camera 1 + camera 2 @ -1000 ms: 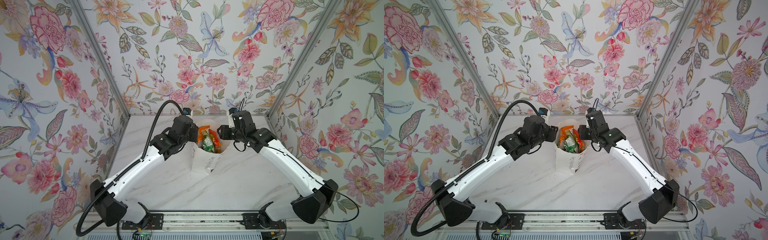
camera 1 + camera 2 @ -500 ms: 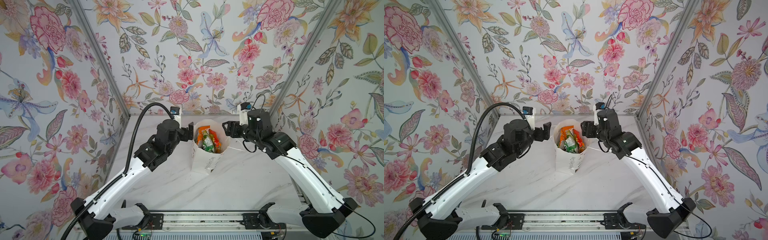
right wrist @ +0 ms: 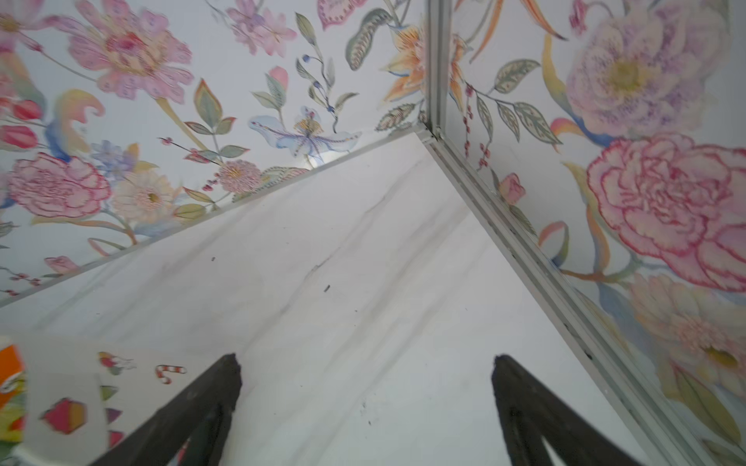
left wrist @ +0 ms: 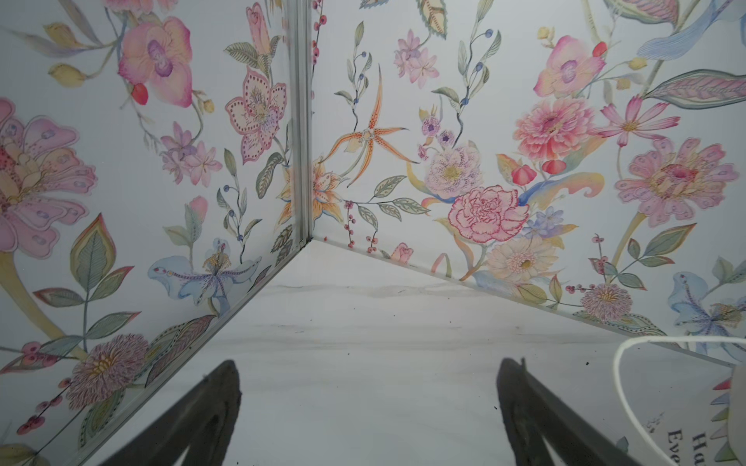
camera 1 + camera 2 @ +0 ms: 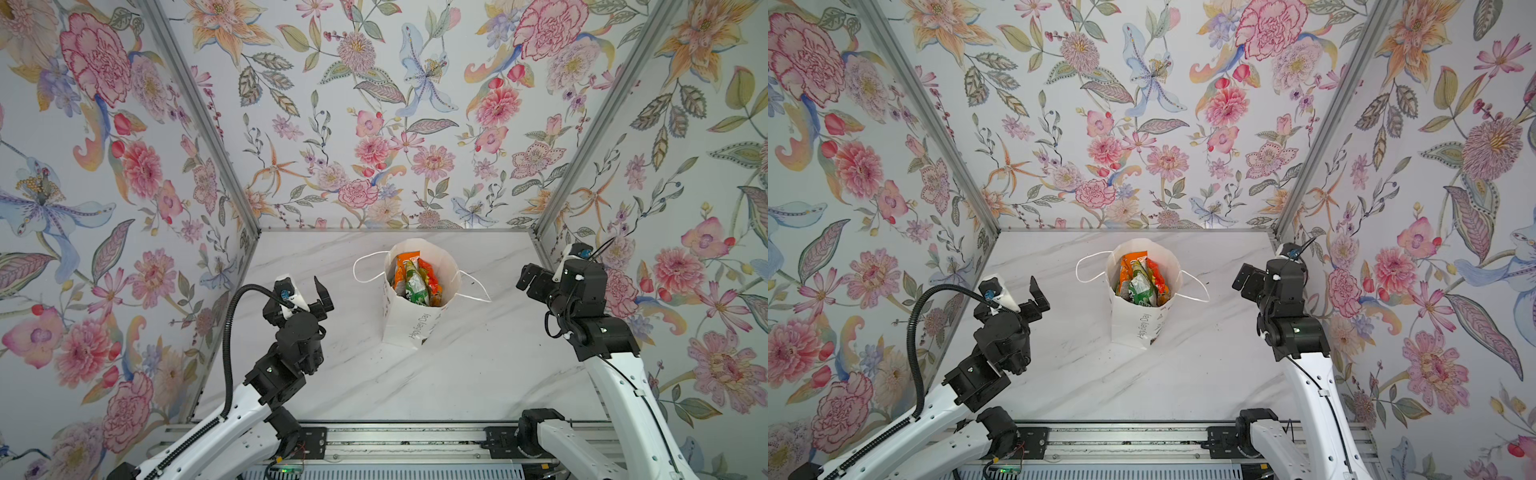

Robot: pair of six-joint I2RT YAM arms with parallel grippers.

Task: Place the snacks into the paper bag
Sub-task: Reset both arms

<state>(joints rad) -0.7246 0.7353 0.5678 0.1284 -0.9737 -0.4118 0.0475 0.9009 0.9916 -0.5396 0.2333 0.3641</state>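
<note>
You're looking at a lab-style robot test booth, not a home: floral-print wall panels (image 5: 374,124) are sitting in alu frame posts (image 5: 203,120), w/ a marble-look tabletop (image 5: 457,374) and a metal rail (image 5: 415,449) carrying robot arm bases (image 5: 536,430) up front.

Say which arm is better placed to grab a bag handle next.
Left, marginally: left gripper and right gripper both hang open beside the paper bag, but only the left wrist view shows a cord handle.
</note>
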